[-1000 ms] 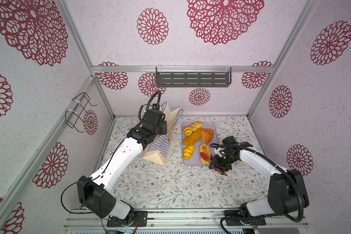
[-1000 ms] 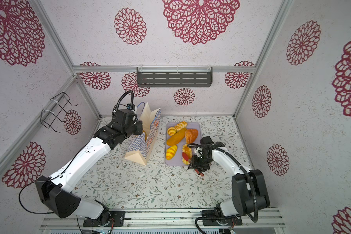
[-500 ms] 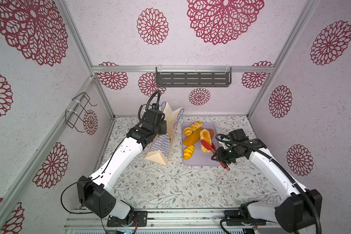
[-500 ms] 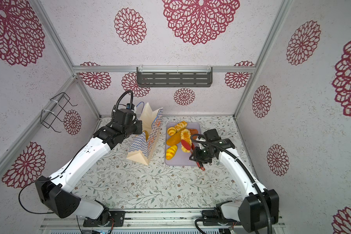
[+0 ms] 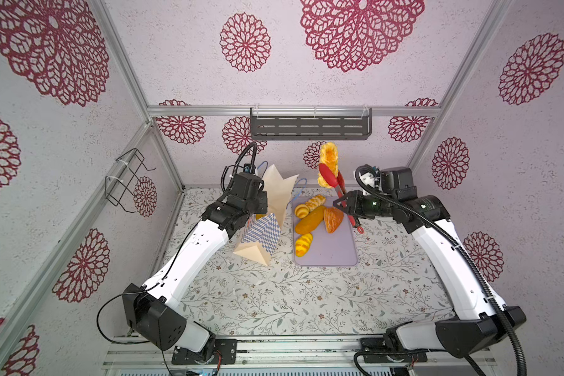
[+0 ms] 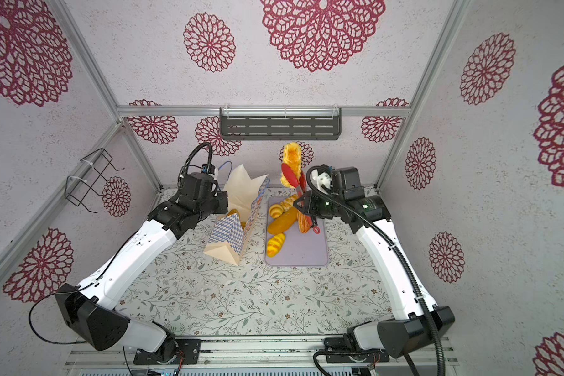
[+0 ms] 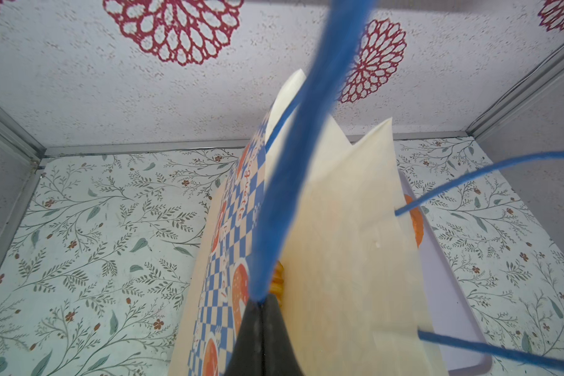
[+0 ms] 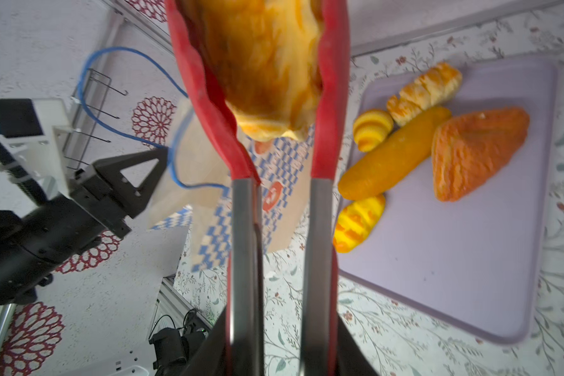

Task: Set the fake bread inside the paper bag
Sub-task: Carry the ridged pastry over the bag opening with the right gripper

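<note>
The right end effector (image 5: 345, 208) squeezes the tongs (image 5: 327, 172), which pinch one bread (image 5: 329, 155) high up, not yet over the bag (image 5: 262, 232). The left end effector (image 7: 261, 325) is shut on the bag's cord (image 7: 287, 195). The bread could slip out and miss the bag.

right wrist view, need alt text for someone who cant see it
A golden pastry gripped in red tongs looms close to the camera. Behind them the left gripper pinches a blue cord handle of the checkered paper bag, and five more breads lie on a lilac tray.
</note>
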You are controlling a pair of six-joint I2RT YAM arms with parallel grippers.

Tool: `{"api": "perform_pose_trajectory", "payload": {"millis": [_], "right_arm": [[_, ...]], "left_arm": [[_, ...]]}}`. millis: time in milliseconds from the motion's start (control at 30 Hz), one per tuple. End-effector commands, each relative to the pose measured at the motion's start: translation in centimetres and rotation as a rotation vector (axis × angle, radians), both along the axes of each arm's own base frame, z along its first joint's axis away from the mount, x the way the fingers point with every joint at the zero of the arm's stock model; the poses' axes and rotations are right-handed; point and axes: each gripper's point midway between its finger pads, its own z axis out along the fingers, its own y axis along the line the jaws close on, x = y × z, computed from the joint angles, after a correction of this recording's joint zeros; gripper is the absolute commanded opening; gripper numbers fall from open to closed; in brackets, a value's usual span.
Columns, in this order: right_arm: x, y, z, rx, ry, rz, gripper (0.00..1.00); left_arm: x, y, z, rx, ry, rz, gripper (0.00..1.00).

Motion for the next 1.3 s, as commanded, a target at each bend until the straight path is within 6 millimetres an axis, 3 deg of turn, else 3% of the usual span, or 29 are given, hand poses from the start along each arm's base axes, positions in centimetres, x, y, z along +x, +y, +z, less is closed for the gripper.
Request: {"api": "perform_pose_trajectory", "payload": {"millis": [0, 233, 433, 1000, 1267], "right_arm": [[0.2, 3.4, 6.0, 0.129, -0.144, 0.083, 0.36], [0.5, 7.5, 6.9, 0.148, -0.146, 0.170, 0.36], [-0.2, 9.0, 3.9, 0.128, -0.082, 0.199, 0.37], [-6.1, 6.9, -5.0, -0.065, 0.114, 0.284, 0.39], [-6.7, 6.4, -7.4, -0.151, 0.168, 0.308, 0.42]], "left_arm": [[0.4, 0.4, 2.3, -0.005, -0.056, 0.017, 0.00], [0.5, 0.5, 2.8, -0.004, -0.066, 0.024, 0.00], [0.6, 0.4, 2.8, -0.003, -0.063, 0.027, 0.00], [0.8, 0.1, 2.5, -0.011, -0.056, 0.025, 0.00], [0.8, -0.2, 2.4, -0.004, -0.051, 0.012, 0.00]]}}
